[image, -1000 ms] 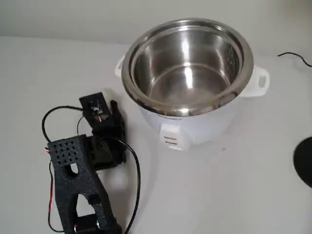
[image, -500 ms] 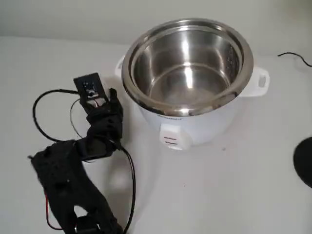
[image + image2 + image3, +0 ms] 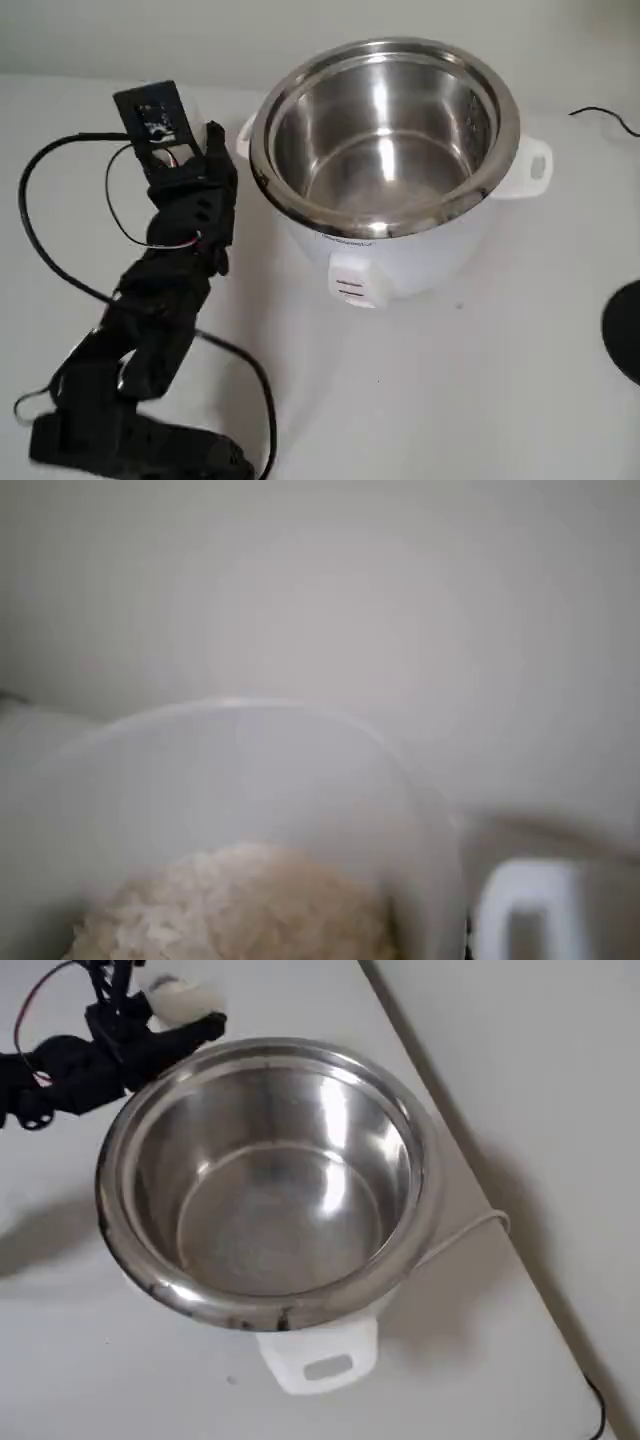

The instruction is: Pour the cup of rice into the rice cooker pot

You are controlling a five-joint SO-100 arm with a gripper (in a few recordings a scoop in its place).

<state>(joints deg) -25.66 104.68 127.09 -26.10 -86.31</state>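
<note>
1. Step: the lift and carry of the cup of rice (image 3: pixel 180 1000) to the pot, as I read it. The lift has begun, but no pour yet; the rice cooker pot (image 3: pixel 385 130) looks empty and shiny in both the fixed and overhead views.
2. Fixed view, left to right: arm (image 3: pixel 165 290) runs in from 10 o'clock. The gripper (image 3: pixel 195 150) sits at about 10 o'clock, just outside the pot's rim.
3. Overhead view: cup at between 9 and 10 o'clock of the pot, outside the rim and close to it. Dark fingers (image 3: pixel 190 1030) show along its near side.
4. Wrist view: cup fills the lower left, right in front of the camera and upright as far as I can tell. The rice (image 3: pixel 235 910) is heaped low inside. A white cooker handle (image 3: pixel 525 910) is at 4 o'clock.
5. Gripper state: holding the cup. The cup is at the fingers and has moved along with them.
6. Next move calls for a firm hold, a level carry over the rim, then a tilt towards 3 o'clock in the fixed view.
7. Risk: the thin cup could squash or slip.
</note>
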